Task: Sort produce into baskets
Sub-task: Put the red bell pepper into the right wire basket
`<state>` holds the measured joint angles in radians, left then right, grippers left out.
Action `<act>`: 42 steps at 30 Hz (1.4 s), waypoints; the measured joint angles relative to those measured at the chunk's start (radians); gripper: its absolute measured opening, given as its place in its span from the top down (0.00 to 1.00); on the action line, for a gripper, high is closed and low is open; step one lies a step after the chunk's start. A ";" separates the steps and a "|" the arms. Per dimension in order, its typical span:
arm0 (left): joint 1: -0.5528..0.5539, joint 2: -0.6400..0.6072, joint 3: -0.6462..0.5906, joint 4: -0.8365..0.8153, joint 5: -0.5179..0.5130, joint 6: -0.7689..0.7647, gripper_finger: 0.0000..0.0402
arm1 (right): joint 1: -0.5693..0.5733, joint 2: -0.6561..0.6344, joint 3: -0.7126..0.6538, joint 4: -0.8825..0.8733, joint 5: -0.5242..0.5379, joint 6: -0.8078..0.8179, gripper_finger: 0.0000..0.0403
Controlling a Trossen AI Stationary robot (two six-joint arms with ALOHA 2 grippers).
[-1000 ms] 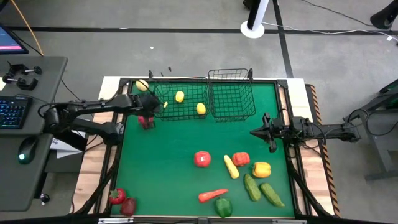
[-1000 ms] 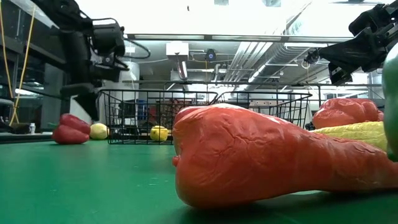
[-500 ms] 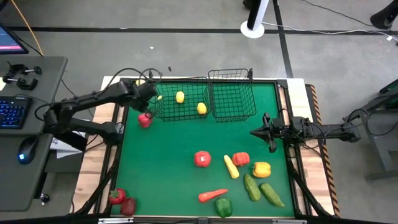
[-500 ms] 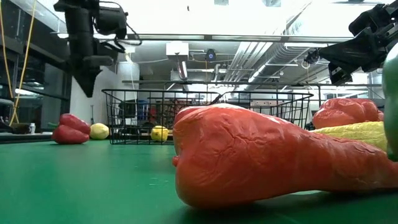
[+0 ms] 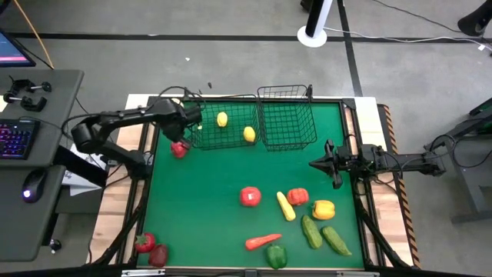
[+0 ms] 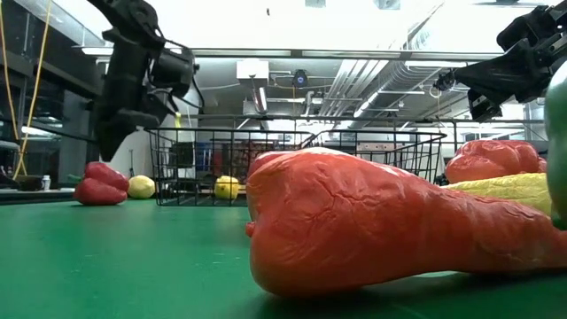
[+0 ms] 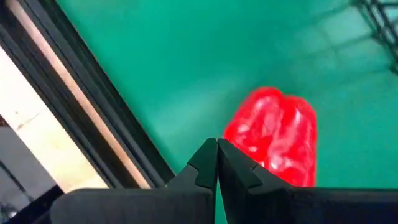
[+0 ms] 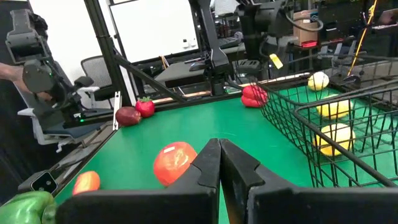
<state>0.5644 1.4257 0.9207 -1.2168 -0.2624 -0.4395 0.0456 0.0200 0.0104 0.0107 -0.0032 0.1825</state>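
Your left gripper (image 5: 192, 121) hangs in the air at the far left of the green table (image 5: 215, 185), its fingers (image 7: 205, 165) pressed together on nothing, just above a red pepper (image 5: 179, 148) that lies on the mat beside the left basket (image 5: 223, 127). That basket holds two lemons (image 5: 222, 119) (a third yellow piece (image 6: 141, 186) shows near the red pepper in the low view, though you cannot tell from there whether it sits inside or outside the wire). The right basket (image 5: 286, 117) stands touching its twin along the table's far edge.

Your right gripper (image 5: 318, 163) waits above the table's right edge, its fingers (image 8: 208, 165) likewise closed and empty, pointing across the mat.

The rest of the produce lies loose on the near half of the table: a red tomato (image 5: 250, 197) in the middle, then a yellow piece (image 5: 285, 206), a second red piece (image 5: 297, 196) and a yellow pepper (image 5: 324, 208) close together to its right. Two green cucumbers (image 5: 311, 231) lie side by side near the front right corner, with an orange carrot (image 5: 263, 241) and a green pepper (image 5: 276, 256) nearer the front edge. Two small red pieces (image 5: 144, 243) sit together at the front left corner.
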 joint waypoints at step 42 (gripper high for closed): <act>-0.010 -0.080 0.089 -0.059 0.057 0.707 1.00 | 0.000 0.000 0.000 0.000 0.000 0.000 1.00</act>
<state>0.5549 1.3454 1.0096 -1.2762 -0.2049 0.2679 0.0457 0.0204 0.0102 0.0108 -0.0032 0.1825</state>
